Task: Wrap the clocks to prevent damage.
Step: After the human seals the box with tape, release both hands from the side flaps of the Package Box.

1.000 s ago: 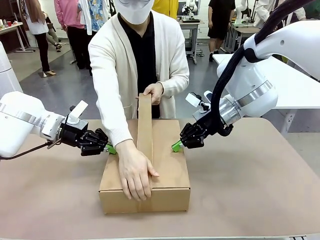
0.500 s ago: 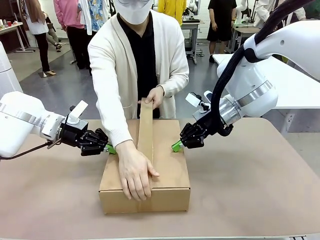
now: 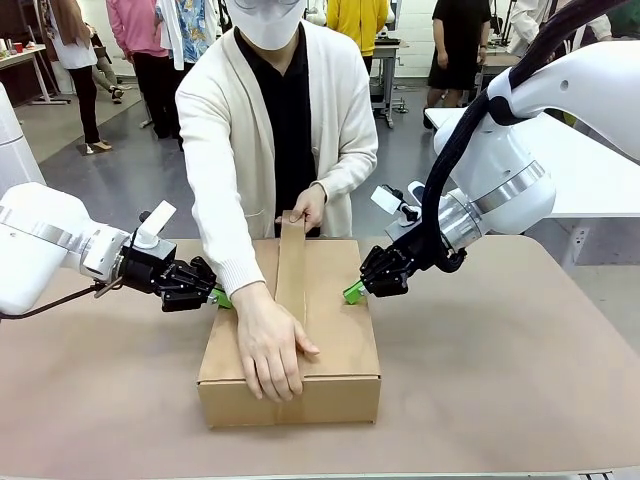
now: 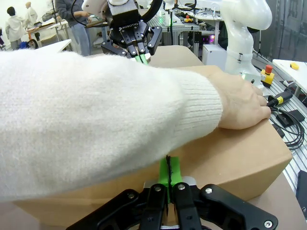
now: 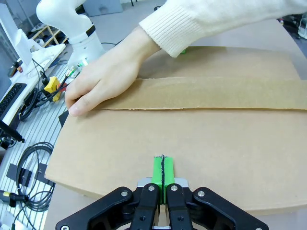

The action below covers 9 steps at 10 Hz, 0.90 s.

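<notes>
The clocks are out of view. A brown cardboard box sits mid-table. A person runs a strip of brown tape along its top, one hand pressing the near end and the other hand holding the strip at the far edge. My left gripper is shut, its green tips against the box's left side. My right gripper is shut too, its tips on the right top edge. In the right wrist view my gripper rests on the box lid, beside the tape.
The person's white sleeve crosses the left wrist view. Cables and an arm base lie past the table's edge. A white table stands at the back right. Bare brown tabletop lies to the right of the box.
The person's far hand has lowered the tape strip from above the box to its far edge. Both grippers have stayed put.
</notes>
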### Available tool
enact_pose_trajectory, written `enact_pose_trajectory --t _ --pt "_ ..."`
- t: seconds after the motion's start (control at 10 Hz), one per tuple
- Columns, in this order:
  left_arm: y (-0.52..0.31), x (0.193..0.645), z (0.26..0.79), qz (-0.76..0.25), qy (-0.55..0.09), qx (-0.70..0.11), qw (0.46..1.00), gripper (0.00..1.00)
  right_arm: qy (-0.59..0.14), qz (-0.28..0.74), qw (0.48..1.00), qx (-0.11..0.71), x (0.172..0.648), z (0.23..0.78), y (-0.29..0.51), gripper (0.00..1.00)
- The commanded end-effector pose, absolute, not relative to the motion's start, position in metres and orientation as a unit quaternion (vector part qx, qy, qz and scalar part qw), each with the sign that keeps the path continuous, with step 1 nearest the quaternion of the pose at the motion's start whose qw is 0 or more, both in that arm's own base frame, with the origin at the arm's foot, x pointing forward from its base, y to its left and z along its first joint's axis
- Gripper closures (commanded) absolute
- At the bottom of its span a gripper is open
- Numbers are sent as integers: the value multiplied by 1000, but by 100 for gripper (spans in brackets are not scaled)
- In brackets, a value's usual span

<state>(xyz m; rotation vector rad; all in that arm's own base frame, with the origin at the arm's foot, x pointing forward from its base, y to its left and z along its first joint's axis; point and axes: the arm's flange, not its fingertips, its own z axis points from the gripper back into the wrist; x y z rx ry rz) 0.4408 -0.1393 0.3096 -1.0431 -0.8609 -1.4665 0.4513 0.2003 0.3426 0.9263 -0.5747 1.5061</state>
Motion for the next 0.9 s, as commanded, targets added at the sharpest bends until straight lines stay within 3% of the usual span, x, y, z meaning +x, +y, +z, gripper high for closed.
enact_pose_trajectory --t 0.0,0.8 --pt "-141 440 306 -620 -362 -434 544 100 -246 649 600 398 451 340 201 99" --pt "-141 440 306 -620 -362 -434 544 100 -246 649 600 398 451 340 201 99"
